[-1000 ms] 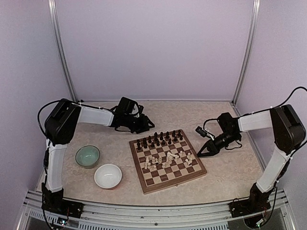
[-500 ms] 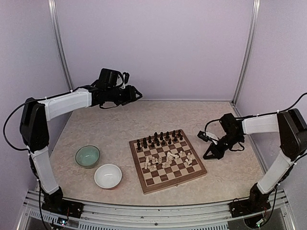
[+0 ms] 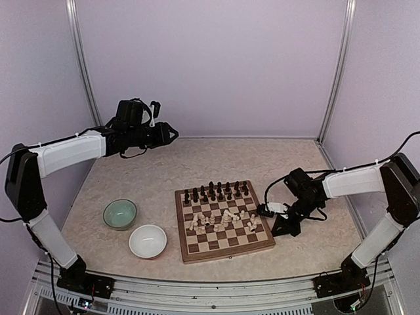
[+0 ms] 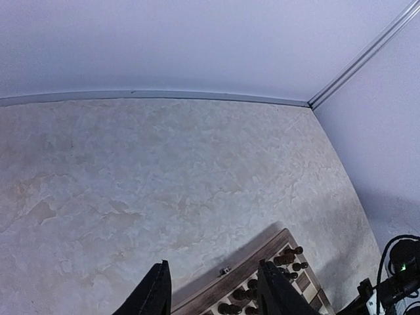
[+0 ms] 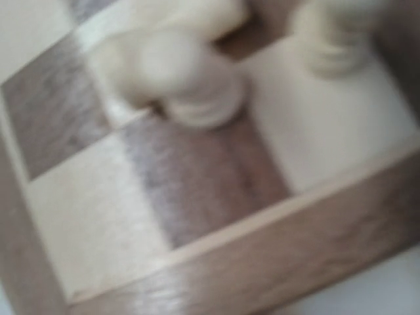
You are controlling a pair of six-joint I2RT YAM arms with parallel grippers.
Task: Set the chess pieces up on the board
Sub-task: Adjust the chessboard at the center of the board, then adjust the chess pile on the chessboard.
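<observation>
The board point(image 3: 226, 252) lies near the table's point(image 3: 230, 157) front edge, cream pieces point(image 3: 223, 218) jumbled mid-board: likely light, tippy, best pinched at the stem. The left gripper point(image 4: 215, 295) is spread, empty; the right gripper point(image 3: 266, 210) is pressed together at the board's right edge.

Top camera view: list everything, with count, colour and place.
board: one, brown and cream checks, mid-table
dark pieces: many, dark brown, rows along the board's far edge
cream pieces: many, cream, jumbled mid-board
green bowl: one, green, left of the board
white bowl: one, white, nearer than the green one
table: one, beige marbled, under everything
left gripper: one, black, open, high over the far left
right gripper: one, black, shut, by the board's right near corner
</observation>
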